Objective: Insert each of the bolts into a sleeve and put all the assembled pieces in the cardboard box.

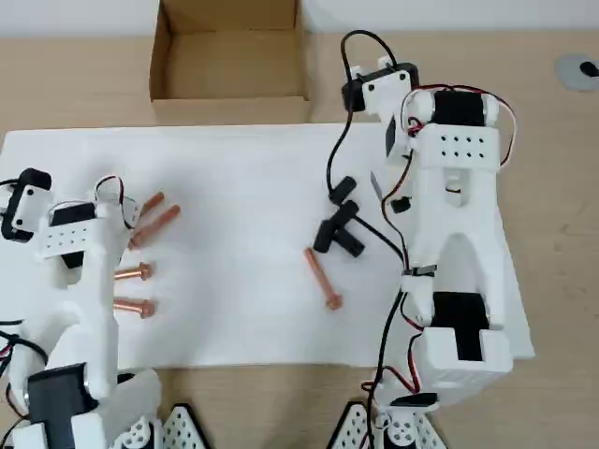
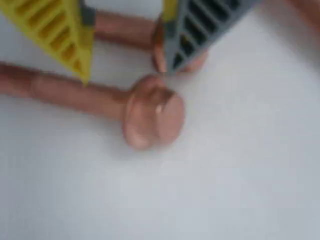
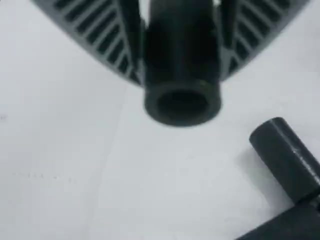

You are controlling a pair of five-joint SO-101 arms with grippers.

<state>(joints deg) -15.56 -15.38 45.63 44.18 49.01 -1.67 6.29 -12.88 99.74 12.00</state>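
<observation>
Two dark ribbed fingers [image 3: 95, 45] of the right jaws are closed from either side on a black sleeve [image 3: 182, 60], whose open end faces the wrist camera over the white sheet [image 3: 65, 165]. A second sleeve [image 3: 285, 155] lies just beside it on the sheet, and a third sleeve [image 3: 285, 231] lies beyond that.

The left jaws stand open and hold nothing. Their yellow finger [image 2: 55, 30] and grey finger [image 2: 200, 30] are spread apart with the tips down at two copper bolts lying side by side. The yellow tip is at the shank of the nearer bolt [image 2: 150, 117], and the farther bolt [image 2: 125, 31] has its head partly behind the grey tip.

From above, four bolts lie by the left arm: a roughly parallel pair [image 1: 140, 273] and two tilted bolts [image 1: 155, 222] farther back. A fifth bolt [image 1: 321, 278] lies alone at mid-sheet, near the cluster of black sleeves [image 1: 335, 224].

The cardboard box [image 1: 229, 108] stands open-topped on the wooden surface [image 1: 552, 187] just beyond the sheet's far edge, well apart from bolts and sleeves.
</observation>
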